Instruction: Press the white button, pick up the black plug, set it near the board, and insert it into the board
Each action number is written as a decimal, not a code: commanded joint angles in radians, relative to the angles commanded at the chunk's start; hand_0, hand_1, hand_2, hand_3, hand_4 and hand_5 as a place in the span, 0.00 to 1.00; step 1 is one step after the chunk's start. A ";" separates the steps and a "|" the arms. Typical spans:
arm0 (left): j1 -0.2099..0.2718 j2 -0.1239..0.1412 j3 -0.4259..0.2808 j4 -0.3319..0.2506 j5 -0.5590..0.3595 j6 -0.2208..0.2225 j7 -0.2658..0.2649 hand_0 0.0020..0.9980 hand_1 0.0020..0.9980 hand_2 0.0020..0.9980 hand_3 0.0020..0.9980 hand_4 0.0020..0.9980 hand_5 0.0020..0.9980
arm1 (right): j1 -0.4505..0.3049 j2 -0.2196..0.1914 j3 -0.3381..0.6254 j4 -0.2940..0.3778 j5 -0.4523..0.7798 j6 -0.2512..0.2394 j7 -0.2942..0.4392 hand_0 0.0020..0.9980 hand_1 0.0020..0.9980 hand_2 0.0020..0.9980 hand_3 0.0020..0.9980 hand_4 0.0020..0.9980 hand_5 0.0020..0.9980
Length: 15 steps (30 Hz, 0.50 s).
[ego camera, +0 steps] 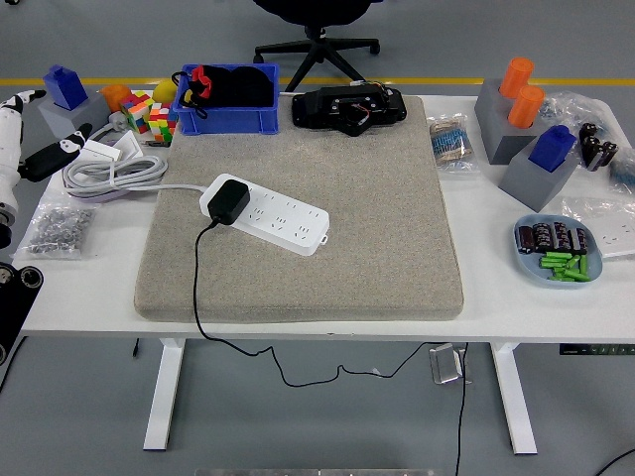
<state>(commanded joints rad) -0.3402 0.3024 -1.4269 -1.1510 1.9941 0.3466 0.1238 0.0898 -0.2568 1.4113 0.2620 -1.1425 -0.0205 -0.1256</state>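
While black plug (pixel 227 200) sits in board (pixel 266 214), left robot hand (pixel 30 139) prob. spread, empty.

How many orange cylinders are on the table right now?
2: both orange cylinders stand on the grey block at the far right, one behind, the other just in front. Others may be hidden.

A robotics lab or test workshop — a bench laid out for manipulation trials.

A white standing desk (pixel 89 288) sits on a grey floor with a yellow line (pixel 119 81), an office chair (pixel 316 30) behind it — parts bins, a bag of screws (pixel 58 228), puzzle cubes (pixel 151 114) and block fixtures (pixel 516 114) crowd a grey mat (pixel 377 228).
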 joint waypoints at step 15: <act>-0.020 -0.001 0.023 0.002 -0.005 -0.001 0.000 0.96 0.96 0.89 0.84 0.84 0.64 | 0.005 -0.001 0.003 0.002 0.001 0.000 0.001 0.76 0.64 0.64 0.61 0.65 0.42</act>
<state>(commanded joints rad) -0.3601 0.3017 -1.4041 -1.1495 1.9888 0.3459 0.1237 0.0952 -0.2582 1.4142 0.2642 -1.1410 -0.0205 -0.1249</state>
